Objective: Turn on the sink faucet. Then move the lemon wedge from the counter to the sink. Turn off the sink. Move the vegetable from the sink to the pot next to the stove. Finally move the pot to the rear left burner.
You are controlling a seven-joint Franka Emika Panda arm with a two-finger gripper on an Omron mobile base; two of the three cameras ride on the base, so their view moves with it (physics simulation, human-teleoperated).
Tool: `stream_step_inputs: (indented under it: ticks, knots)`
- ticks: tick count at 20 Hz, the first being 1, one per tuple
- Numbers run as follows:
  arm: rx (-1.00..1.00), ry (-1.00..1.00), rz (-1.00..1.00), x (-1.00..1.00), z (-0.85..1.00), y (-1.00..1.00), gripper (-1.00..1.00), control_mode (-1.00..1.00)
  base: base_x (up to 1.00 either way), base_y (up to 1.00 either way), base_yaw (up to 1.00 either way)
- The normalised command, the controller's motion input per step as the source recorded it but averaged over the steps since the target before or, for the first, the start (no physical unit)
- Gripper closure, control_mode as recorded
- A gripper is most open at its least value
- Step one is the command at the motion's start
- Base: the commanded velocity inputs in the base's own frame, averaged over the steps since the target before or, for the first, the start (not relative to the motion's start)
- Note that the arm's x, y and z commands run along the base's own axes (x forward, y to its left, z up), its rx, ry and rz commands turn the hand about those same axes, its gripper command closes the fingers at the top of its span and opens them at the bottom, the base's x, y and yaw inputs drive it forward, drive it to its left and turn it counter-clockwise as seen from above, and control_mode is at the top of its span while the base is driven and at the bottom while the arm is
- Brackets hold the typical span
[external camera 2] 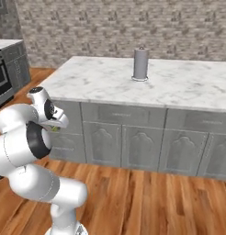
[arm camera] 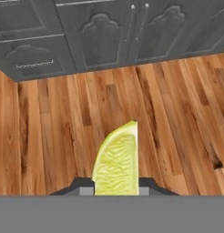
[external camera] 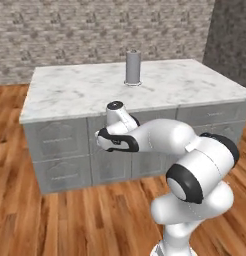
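In the hand view the lemon wedge (arm camera: 117, 159), yellow-green with a pale rind edge, stands upright between my fingertips (arm camera: 85, 189). My gripper (arm camera: 116, 190) is shut on it, held over the wooden floor in front of grey cabinet doors. From the right base view a small yellow-green bit of the wedge (external camera 2: 54, 129) peeks out under the hand, and the gripper (external camera 2: 55, 128) hangs low beside the arm's elbow. A white marble counter (external camera: 85, 90) tops the island ahead, above the level of the hand.
A grey cylinder on a round base (external camera: 133, 67) stands upright near the middle of the island top. Grey drawers and cabinet doors (external camera 2: 133, 142) face me. A dark appliance front (external camera 2: 1, 78) sits at the far left. Wooden floor (external camera: 95, 215) lies between me and the island.
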Motion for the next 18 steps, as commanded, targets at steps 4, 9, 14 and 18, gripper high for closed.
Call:
stream_step_inputs:
  ticks: [4, 9, 14, 18]
  knots:
    - [0.00, 0.00, 0.00, 0.00, 0.00, 0.00, 1.00, 1.00, 0.00, 1.00, -0.07]
    - [0.00, 0.00, 0.00, 0.00, 0.00, 0.00, 1.00, 1.00, 0.00, 1.00, -0.07]
    - [0.00, 0.00, 0.00, 0.00, 0.00, 0.00, 1.00, 1.00, 0.01, 1.00, -0.07]
    - [0.00, 0.00, 0.00, 0.00, 0.00, 0.00, 1.00, 1.00, 0.07, 1.00, -0.07]
